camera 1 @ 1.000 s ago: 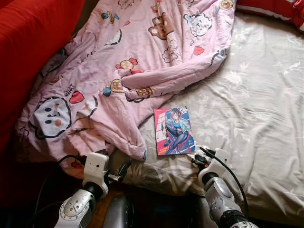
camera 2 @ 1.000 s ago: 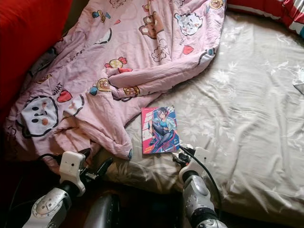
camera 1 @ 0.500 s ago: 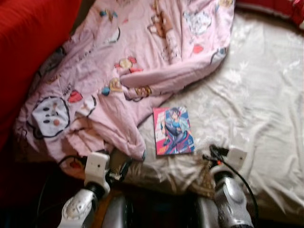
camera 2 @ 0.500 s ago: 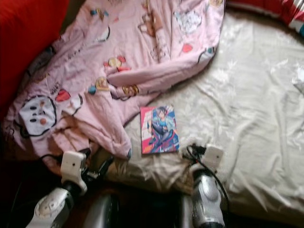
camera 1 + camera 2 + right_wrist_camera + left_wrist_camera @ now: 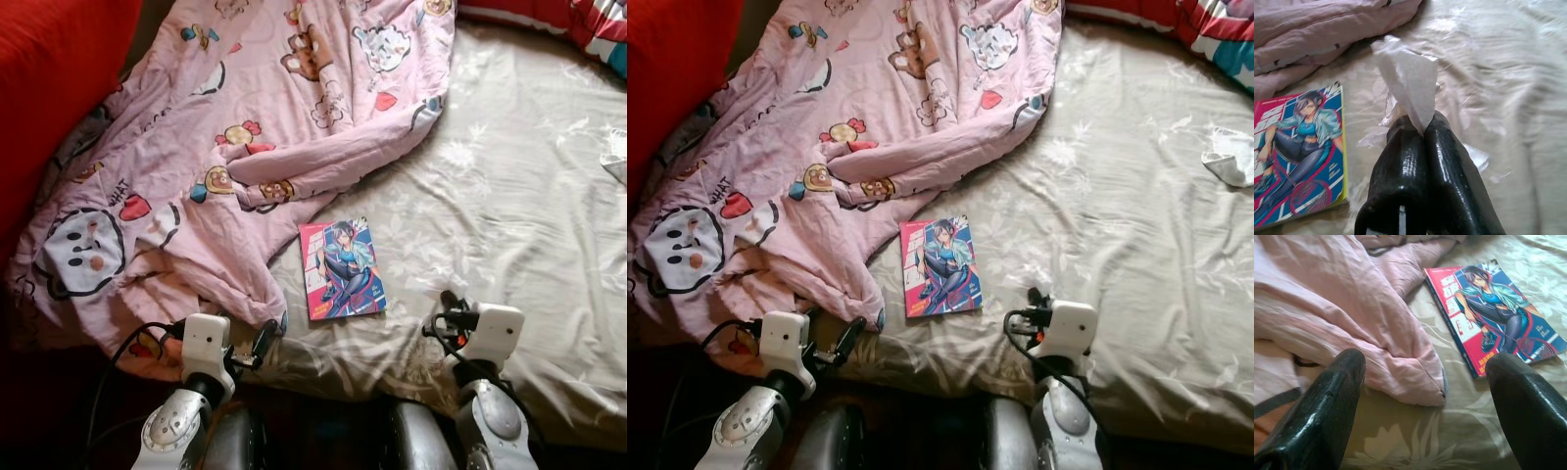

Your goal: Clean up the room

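Right pincer (image 5: 1418, 128) clamped on a crumpled white tissue (image 5: 1406, 81) above the bed's (image 5: 529, 196) near edge, comic book (image 5: 341, 268) lying just beside, left pincer (image 5: 1425, 396) spread wide, empty, near the pink quilt's (image 5: 245, 127) corner.

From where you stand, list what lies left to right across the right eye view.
Red sofa → pink blanket → comic book → right gripper pinching a tissue → crumpled white tissue on the bed sheet.
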Robot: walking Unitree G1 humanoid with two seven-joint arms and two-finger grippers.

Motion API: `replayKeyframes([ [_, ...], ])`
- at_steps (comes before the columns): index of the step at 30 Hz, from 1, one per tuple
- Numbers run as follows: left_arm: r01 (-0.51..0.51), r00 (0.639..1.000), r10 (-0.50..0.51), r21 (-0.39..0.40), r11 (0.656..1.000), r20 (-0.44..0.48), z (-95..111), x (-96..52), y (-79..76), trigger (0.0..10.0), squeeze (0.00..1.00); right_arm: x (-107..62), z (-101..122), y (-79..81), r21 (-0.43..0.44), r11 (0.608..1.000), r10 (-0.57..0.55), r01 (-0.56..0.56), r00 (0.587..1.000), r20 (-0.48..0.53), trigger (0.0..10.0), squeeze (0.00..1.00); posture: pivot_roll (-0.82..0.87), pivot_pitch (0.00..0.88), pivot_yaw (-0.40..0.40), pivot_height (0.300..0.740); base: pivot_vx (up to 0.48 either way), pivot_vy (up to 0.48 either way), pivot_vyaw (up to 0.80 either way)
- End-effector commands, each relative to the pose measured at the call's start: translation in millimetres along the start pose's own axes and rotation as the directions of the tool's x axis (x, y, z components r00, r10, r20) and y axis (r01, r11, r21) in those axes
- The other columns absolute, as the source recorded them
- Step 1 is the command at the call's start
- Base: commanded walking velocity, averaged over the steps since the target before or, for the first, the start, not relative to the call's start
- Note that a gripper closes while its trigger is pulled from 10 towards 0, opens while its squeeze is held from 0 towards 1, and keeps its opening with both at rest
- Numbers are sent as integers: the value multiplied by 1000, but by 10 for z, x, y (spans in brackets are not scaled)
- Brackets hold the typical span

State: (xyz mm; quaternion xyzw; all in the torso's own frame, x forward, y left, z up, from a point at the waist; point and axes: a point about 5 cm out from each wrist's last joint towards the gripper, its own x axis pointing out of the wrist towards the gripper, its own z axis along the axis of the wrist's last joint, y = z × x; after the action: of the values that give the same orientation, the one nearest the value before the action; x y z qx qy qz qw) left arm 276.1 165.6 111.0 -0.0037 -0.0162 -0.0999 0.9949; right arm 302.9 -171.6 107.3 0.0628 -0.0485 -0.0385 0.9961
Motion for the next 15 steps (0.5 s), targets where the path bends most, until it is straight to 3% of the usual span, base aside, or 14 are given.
replayKeyframes([
  [1, -43, 998, 42, -7, 999, -49, -131, -88, 62, 10000, 0, -50, -80, 15, 3, 1000, 2, -2, 999, -42, 10000, 0, -49, 385, 13, 683, 0, 0, 0],
  [6, -135, 986, 129, -51, 990, -102, -288, -169, 174, 10000, 0, -77, -131, 15, -14, 1000, 17, -18, 997, -78, 10000, 0, -51, 367, 12, 718, 0, 0, 0],
  [12, -174, 978, 165, -62, 983, -128, -353, -195, 233, 10000, 0, -116, -184, -34, -28, 1000, 6, -9, 995, -104, 10000, 0, -48, 355, 16, 738, 0, 0, 0],
  [15, -231, 960, 215, -78, 970, -179, -483, -234, 352, 10000, 0, -147, -253, -73, -36, 999, 0, -4, 992, -128, 10000, 0, -53, 339, 20, 740, 0, 0, 0],
])
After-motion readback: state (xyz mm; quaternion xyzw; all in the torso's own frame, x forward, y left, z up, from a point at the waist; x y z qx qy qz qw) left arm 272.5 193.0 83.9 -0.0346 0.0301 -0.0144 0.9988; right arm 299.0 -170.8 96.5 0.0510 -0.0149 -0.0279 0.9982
